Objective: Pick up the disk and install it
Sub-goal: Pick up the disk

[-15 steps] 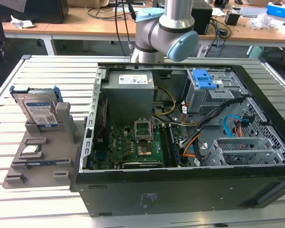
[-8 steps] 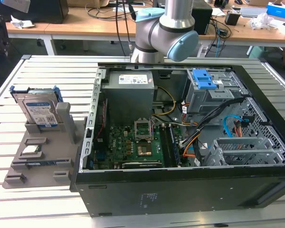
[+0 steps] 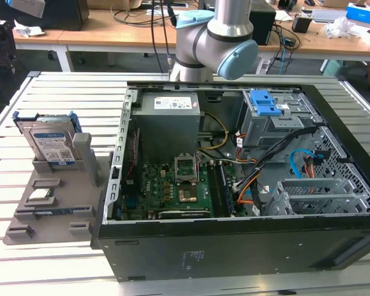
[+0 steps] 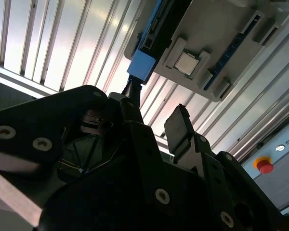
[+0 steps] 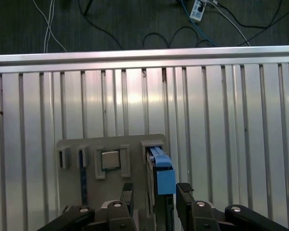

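Note:
The disk [image 3: 50, 143] stands on edge in a slot of the grey holder [image 3: 49, 203] at the exterior view's left, silver with a white-and-blue label and a blue bracket. In the first wrist view I look down on the disk [image 5: 161, 173] edge-on. My gripper [image 5: 155, 191] is open well above it, one dark finger on either side of the blue bracket's line, touching nothing. In the second wrist view the gripper [image 4: 154, 108] frames the disk [image 4: 142, 65] from a distance.
An open computer case [image 3: 246, 246] lies at the exterior view's right, with a grey drive cage and its blue latch [image 3: 263, 105] inside. A small silver chip [image 5: 110, 160] sits in the holder beside the disk. A red stop button [image 4: 264, 165] is on the table's side.

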`<state>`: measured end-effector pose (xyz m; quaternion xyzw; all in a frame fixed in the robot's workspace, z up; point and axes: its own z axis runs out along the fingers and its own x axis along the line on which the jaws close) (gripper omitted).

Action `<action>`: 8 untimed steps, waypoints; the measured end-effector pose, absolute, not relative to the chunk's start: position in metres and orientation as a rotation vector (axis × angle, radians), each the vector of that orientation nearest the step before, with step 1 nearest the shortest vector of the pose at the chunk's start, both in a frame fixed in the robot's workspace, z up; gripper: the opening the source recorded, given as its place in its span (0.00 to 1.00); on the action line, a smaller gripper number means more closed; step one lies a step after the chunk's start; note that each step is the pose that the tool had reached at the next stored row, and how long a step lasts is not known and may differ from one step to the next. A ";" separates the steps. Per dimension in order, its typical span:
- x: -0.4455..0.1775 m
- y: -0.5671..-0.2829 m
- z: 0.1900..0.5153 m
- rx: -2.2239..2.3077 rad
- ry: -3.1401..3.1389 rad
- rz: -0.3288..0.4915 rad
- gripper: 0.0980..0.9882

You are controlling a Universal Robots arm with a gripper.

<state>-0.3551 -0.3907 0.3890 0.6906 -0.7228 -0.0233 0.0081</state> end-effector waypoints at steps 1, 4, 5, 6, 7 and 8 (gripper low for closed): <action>-0.354 -0.391 0.389 2.158 -2.259 -0.073 0.43; -0.353 -0.390 0.388 2.158 -2.259 -0.072 0.43; -0.352 -0.390 0.387 2.158 -2.259 -0.071 0.43; -0.352 -0.390 0.386 2.157 -2.258 -0.070 0.43; -0.352 -0.390 0.385 2.157 -2.258 -0.069 0.43; -0.352 -0.390 0.384 2.157 -2.257 -0.068 0.43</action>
